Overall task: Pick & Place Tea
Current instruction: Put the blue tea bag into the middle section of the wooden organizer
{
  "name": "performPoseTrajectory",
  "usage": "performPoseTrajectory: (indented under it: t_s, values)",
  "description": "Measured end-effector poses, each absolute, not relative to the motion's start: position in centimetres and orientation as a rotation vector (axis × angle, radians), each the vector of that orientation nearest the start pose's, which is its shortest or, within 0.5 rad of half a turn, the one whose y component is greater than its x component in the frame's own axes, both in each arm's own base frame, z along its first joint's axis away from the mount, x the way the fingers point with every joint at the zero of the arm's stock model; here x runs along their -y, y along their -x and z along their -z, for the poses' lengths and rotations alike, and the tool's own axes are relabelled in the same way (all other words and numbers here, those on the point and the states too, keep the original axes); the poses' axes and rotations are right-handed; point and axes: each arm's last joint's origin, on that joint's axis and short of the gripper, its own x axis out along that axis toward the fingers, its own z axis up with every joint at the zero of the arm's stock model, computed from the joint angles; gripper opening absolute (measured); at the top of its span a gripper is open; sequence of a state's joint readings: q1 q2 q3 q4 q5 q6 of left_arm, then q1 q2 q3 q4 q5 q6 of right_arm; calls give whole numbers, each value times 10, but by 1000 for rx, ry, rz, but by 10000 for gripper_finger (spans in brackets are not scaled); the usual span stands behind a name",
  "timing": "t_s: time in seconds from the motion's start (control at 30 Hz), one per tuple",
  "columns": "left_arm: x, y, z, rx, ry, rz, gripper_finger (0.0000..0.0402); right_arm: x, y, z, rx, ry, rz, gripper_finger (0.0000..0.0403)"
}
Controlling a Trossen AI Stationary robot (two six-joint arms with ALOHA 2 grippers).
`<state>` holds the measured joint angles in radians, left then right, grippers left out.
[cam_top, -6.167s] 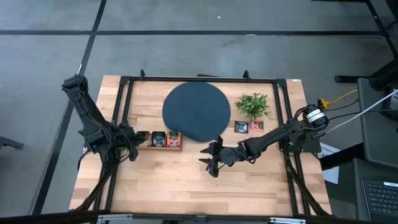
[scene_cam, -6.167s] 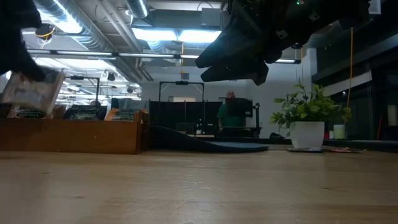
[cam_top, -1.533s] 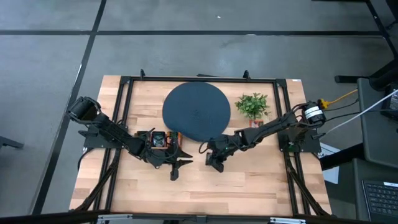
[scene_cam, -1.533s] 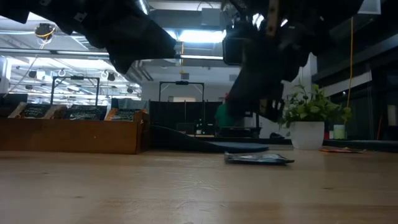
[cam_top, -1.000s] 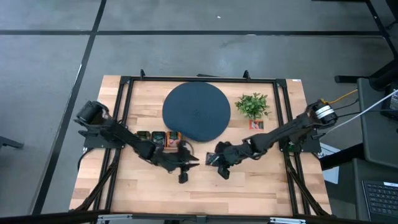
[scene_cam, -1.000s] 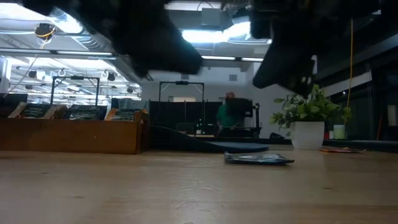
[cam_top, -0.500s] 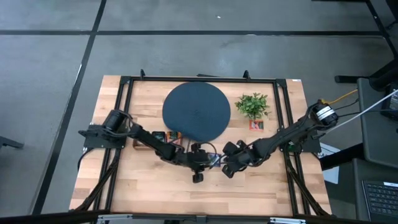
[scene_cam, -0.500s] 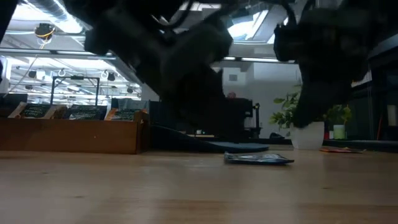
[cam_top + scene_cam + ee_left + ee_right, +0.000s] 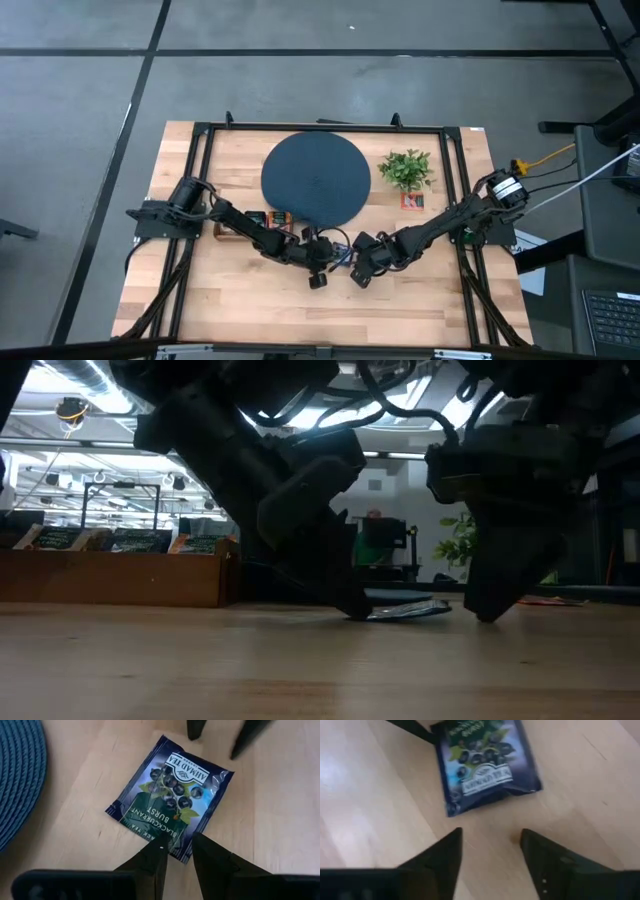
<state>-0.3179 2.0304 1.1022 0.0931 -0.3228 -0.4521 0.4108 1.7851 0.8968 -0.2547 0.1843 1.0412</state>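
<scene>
A dark blue blackcurrant tea sachet [image 9: 170, 795] lies flat on the wood between my two grippers [image 9: 342, 257], near the round dark disc [image 9: 315, 180]. My left gripper [image 9: 178, 849] comes in from the table's left, its fingers a narrow gap apart at the sachet's nearest corner. My right gripper [image 9: 490, 845] stands half open just right of the sachet [image 9: 485, 765], fingertips low by the table [image 9: 485, 610], touching nothing. More sachets stand in the wooden box [image 9: 262, 222]. A red sachet [image 9: 411, 200] lies by the plant. My left gripper slants down from the table's left, and its two fingertips [image 9: 161, 851] meet the sachet's nearest corner [image 9: 176, 844], one on each side of it. The sachet lies on the table, with its right end [image 9: 445, 603] slightly raised in the low view.
The small potted plant [image 9: 405, 168] stands right of the disc. The wooden box [image 9: 120, 575] sits toward the table's left. A black frame [image 9: 200, 130] runs round the table. Bare wood [image 9: 300, 310] lies toward the near edge. A person stands far behind [image 9: 375, 545].
My left gripper has travelled toward the table's right and come down to the sachet. My right gripper has drifted right, then back toward the sachet, and has come down near the table. The sachet's right end has tipped up a little.
</scene>
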Motion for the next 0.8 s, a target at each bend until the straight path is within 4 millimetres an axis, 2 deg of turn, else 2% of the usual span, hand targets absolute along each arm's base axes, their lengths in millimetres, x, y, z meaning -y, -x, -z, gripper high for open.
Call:
performPoseTrajectory:
  t_s: [0.17,0.33,0.63,0.8]
  values:
    - [112,-379,-109,-773,174,-193,86,-120,-299,-125,-1014,-617,333,261]
    - [112,-380,-109,-760,172,-203,86,-114,-306,-126,-976,-644,330,278]
    - [112,-380,-109,-753,174,-206,86,-96,-316,-125,-911,-652,373,241]
    - [112,-381,-109,-754,175,-204,86,-91,-317,-125,-886,-613,406,187]
